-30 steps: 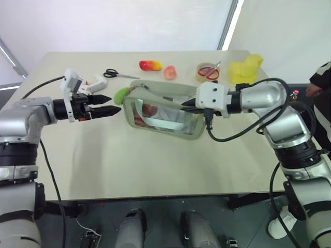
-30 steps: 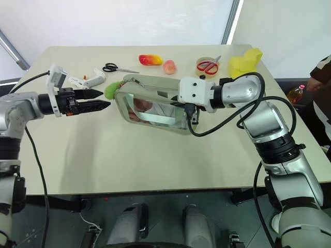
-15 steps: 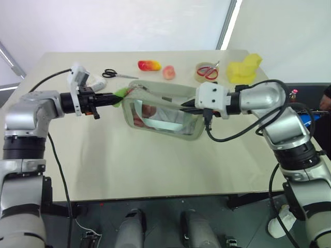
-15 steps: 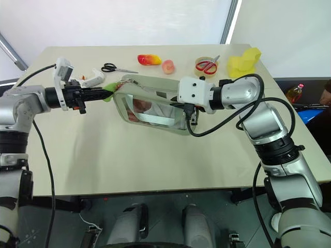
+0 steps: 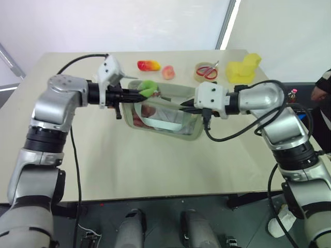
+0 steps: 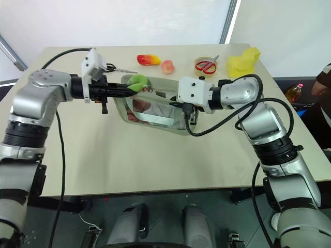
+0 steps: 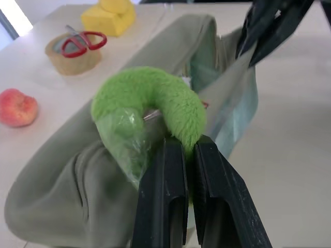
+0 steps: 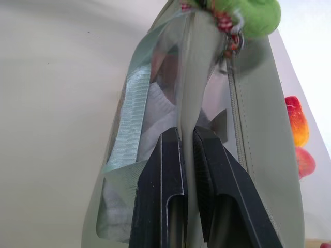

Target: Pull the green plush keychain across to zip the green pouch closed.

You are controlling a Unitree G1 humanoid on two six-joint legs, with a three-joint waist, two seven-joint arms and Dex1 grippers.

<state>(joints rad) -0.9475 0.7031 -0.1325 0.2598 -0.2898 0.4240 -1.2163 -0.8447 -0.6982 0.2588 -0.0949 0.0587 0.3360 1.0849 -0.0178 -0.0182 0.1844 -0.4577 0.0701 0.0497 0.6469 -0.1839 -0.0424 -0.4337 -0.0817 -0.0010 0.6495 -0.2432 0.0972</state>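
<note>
The green pouch (image 5: 166, 118) stands mid-table, its clear window side facing me and its zipper along the top. The green plush keychain (image 5: 148, 86) hangs at the zipper's left part, above the pouch's left top corner. My left gripper (image 5: 140, 93) is shut on the keychain (image 7: 150, 98), its fingers (image 7: 165, 170) pinching the plush's lower end. My right gripper (image 5: 184, 107) is shut on the pouch's top edge (image 8: 187, 77) near the right end, holding the fabric pinched between its fingers (image 8: 165, 170).
Behind the pouch lie a red-yellow toy fruit (image 5: 149, 65), a peach (image 5: 168, 72), a tape roll with red scissors (image 5: 207, 71) and a yellow object (image 5: 244, 67). Black scissors (image 6: 116, 68) sit behind my left wrist. A person (image 5: 321, 89) stands at the right edge.
My left gripper went from open beside the pouch to shut on the keychain, then moved right and slightly up along the pouch's top, rolling. The right gripper held still.
</note>
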